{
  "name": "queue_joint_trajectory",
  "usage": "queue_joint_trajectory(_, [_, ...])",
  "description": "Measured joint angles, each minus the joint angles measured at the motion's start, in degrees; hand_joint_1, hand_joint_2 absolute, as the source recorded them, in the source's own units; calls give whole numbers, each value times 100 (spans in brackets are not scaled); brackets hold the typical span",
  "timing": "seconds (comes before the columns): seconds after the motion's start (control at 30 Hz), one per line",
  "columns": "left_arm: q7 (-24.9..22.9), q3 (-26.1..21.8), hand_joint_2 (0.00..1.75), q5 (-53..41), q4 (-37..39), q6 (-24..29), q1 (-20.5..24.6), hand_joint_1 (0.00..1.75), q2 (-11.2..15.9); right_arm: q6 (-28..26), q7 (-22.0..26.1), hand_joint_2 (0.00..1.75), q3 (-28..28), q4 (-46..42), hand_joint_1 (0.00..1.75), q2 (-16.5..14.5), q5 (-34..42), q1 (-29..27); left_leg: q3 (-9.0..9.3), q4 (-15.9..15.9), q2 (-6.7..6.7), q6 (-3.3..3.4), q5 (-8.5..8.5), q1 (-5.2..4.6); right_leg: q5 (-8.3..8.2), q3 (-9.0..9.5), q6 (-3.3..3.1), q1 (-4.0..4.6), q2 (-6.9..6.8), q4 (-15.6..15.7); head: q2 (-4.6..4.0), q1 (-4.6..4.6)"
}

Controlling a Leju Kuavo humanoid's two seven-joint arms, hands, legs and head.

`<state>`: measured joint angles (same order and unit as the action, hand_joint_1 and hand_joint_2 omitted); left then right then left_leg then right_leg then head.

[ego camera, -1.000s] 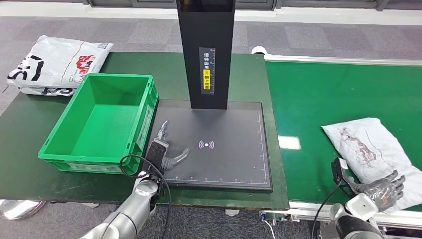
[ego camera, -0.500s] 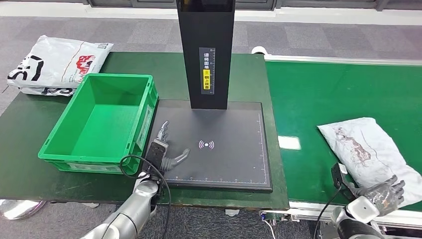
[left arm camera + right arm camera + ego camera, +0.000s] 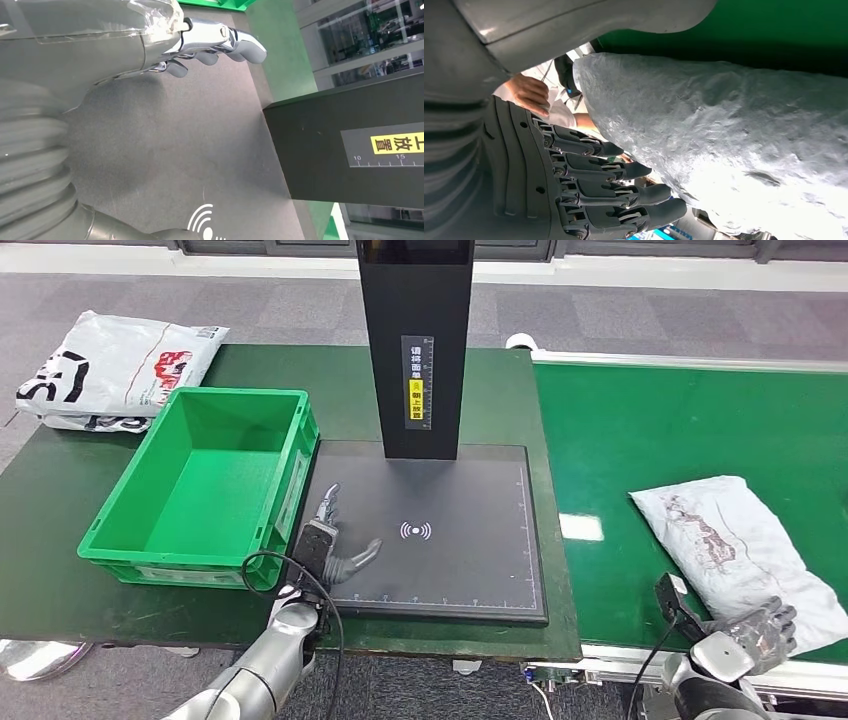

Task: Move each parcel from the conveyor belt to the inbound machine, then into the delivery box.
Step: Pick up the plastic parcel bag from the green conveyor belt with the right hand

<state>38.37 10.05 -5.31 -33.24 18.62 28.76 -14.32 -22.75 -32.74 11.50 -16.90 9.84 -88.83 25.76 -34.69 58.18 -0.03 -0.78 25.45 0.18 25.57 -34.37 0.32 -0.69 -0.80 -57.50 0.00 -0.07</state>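
Head view, largest first: the green conveyor belt fills the three o'clock side; the dark bench carries the rest; the inbound machine, a black pad under a tall black post, sits at centre; the green delivery box stands touching the pad's nine o'clock edge, with nothing in it; a printed white bag lies at ten o'clock beyond the box.

The parcel, a crinkled white pouch, lies flat on the belt at four o'clock, its near end close to the belt's front rail. The right hand sits at five o'clock against that near end; in the right wrist view its fingers are spread and lie over the parcel's edge, touching or nearly so, gripping nothing yet. The left hand rests open over the pad's eight o'clock corner, fingers apart and holding nothing.

The step in hand looks like the pickup from the belt; to do it well the thumb should slide beneath the soft pouch before the fingers press from above, since a pinch at the very rim would likely let it sag or slip.

Room: the way toward nine o'clock onto the pad looks open, but the belt's rail and the bench edge must be cleared, and the post stands at twelve o'clock of the pad.
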Motion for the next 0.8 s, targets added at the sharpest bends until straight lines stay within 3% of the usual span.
queue_joint_trajectory(0.7, [-1,0,175,2,0,0,0,0,0,28,1,175,1,0,0,-27,9,12,1,0,0,1,-1,0,-1,1,1,0,0,0,0,0])
queue_joint_trajectory(0.8, [-1,0,175,7,0,-10,0,0,-3,277,48,175,16,2,131,-29,127,35,3,0,0,1,-1,0,-1,2,1,0,0,1,0,0])
